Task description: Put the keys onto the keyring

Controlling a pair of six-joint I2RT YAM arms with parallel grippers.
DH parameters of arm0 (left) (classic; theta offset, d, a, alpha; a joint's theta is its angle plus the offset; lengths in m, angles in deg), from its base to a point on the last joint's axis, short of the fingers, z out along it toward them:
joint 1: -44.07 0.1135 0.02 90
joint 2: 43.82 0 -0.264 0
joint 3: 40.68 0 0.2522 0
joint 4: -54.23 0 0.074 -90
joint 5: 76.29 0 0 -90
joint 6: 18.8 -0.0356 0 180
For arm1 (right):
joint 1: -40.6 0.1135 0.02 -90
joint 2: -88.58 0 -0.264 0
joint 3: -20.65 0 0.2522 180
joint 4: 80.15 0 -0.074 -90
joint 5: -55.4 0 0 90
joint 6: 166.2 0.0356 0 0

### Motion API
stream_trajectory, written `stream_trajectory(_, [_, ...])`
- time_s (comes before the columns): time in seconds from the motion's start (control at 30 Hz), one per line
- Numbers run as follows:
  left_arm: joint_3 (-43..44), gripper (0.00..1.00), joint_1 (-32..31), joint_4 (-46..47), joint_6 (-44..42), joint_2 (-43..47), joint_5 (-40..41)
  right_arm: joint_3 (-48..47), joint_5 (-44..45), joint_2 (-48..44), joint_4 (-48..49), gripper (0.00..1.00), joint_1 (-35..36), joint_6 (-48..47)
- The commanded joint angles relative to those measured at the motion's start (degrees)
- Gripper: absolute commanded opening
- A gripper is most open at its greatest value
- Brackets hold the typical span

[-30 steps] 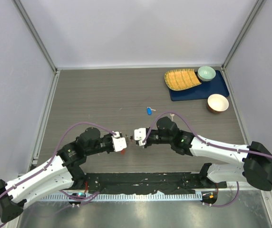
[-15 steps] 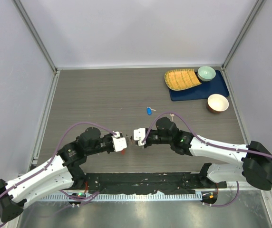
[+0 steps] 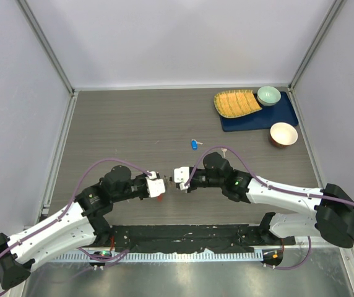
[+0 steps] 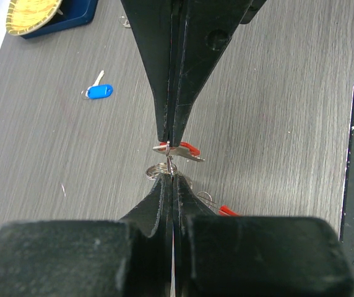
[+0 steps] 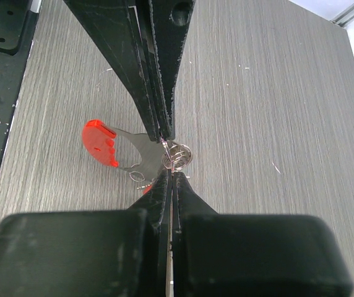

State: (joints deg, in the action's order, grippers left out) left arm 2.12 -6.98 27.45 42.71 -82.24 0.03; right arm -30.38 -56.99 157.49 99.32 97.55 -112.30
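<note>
Just ahead of the two bases, the left gripper [image 4: 172,180] and right gripper [image 5: 169,176] meet tip to tip, low over the table [image 3: 121,130]. Both pairs of fingers are pressed flat together. Each seems to nip the thin wire of the one keyring [image 5: 177,156], though the black fingers cover the actual bite. One red key [image 5: 99,143] sticks out sideways from that knot, its blade running in to the fingertips. Further out lies one blue key [image 3: 194,144], on its own. What looks like one silver key [image 3: 224,150] sits just beside the right arm's cable. In the far right corner are one blue mat [image 3: 251,122], one yellow woven plate [image 3: 236,103] and two bowls, a teal bowl [image 3: 268,95] and a white bowl [image 3: 283,134].
</note>
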Motion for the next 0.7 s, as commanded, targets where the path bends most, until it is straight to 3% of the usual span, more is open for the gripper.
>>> stream_trajectory(0.0, [2.3,0.00,-0.2,1.9,0.6,-0.3,-0.7,-1.4,-1.0,-0.3,2.9,0.01,0.4,0.0])
stream_trajectory(0.67, [2.6,0.00,-0.2,1.9,0.5,-0.5,-1.1,-1.7,-1.5,-0.6,1.9,0.01,0.4,-0.1])
